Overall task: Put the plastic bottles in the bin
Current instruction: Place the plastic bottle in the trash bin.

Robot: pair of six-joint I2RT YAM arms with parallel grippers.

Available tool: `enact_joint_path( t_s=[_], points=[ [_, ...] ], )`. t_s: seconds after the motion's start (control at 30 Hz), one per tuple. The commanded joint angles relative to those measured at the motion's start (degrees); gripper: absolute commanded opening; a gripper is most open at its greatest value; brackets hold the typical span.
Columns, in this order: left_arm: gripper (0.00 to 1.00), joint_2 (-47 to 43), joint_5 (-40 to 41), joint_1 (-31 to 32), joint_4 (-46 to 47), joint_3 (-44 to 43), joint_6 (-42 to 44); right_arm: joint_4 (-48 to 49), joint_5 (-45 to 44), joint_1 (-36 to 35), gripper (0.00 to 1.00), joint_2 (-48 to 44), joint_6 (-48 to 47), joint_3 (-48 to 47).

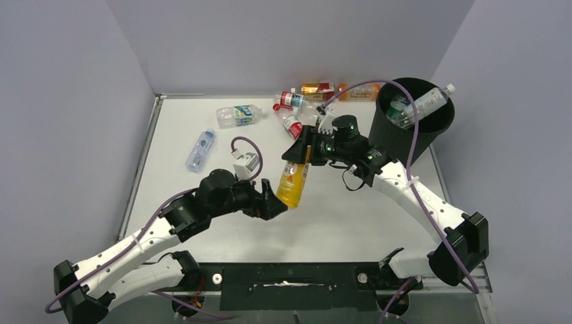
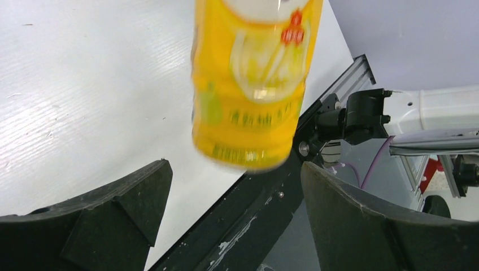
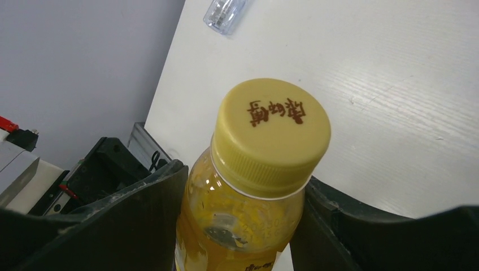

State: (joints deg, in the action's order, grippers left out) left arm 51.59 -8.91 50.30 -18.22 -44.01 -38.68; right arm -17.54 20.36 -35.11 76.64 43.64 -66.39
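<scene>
Jaws of the right gripper (image 1: pixel 301 151) clamped below the cap of a yellow bottle (image 1: pixel 292 183), held cap up over mid-table (image 1: pixel 351 219), left gripper (image 1: pixel 276 204) spread apart around its base, other bottles (image 1: pixel 297 104) near the far edge, black bin (image 1: pixel 391 145) at the far right corner.

The left arm (image 1: pixel 128 246) and the right arm (image 1: pixel 418 196) are built alike, with smooth white link shells joined by rounded matte black joint housings. A purple cable (image 1: pixel 413 135) runs along each arm, tied to the links. Small green lights (image 1: pixel 351 125) glow on the black wrist housing. Both bases sit on a black mounting plate (image 1: pixel 290 280) with silver screws (image 1: pixel 216 277). The left gripper (image 2: pixel 237 186) and the right gripper (image 3: pixel 243 186) have thick, wedge-shaped matte black fingers (image 2: pixel 113 214) with lightly scuffed edges.
</scene>
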Motion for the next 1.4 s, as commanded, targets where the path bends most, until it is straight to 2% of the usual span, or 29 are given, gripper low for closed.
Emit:
enact_joint_path(
  t_s=[0.0, 0.17, 0.27, 0.47, 0.63, 0.8, 1.1, 1.17, 1.3, 1.37],
  points=[
    [0.85, -5.9, 3.2, 0.1, -4.8, 0.4, -2.2, -2.3, 0.3, 5.7, 0.55, -0.8, -4.1, -6.8],
    [0.86, -12.9, 2.2, 0.2, -7.4, 2.9, -5.5, -9.5, 2.6, 17.0, 0.55, -0.5, -10.8, -16.2],
    [0.86, -15.1, 3.2, 0.2, -10.0, 3.4, -6.1, -12.5, 4.2, 26.4, 0.56, 0.9, -13.9, -22.9],
    [0.86, -14.3, 2.9, 0.2, -11.0, 3.1, -6.3, -7.0, 11.0, 43.7, 0.56, 4.1, -11.5, -29.5],
    [0.87, -11.6, 3.2, 0.2, -12.7, 0.9, -5.5, -2.9, 11.1, 52.7, 0.56, 7.6, -10.0, -33.3],
    [0.87, -11.1, 4.5, 0.3, -14.4, -1.3, -5.6, 0.2, 8.4, 55.9, 0.56, 11.3, -10.1, -34.5],
    [0.87, -10.6, 6.0, 0.3, -16.0, -3.0, -7.2, -0.1, 2.6, 55.7, 0.58, 18.0, -14.1, -38.4],
    [0.87, -10.2, 6.3, 0.3, -16.2, -3.2, -7.5, -0.7, 2.3, 55.0, 0.65, 19.1, -15.1, -39.2],
    [0.87, -8.9, 6.8, 0.2, -15.8, -3.2, -7.9, -3.7, 0.0, 52.9, 0.88, 19.6, -18.5, -39.9],
    [0.87, -7.6, 7.1, 0.3, -15.3, -3.3, -7.9, -5.6, -2.1, 51.3, 0.93, 19.3, -20.9, -40.5]
  ],
)
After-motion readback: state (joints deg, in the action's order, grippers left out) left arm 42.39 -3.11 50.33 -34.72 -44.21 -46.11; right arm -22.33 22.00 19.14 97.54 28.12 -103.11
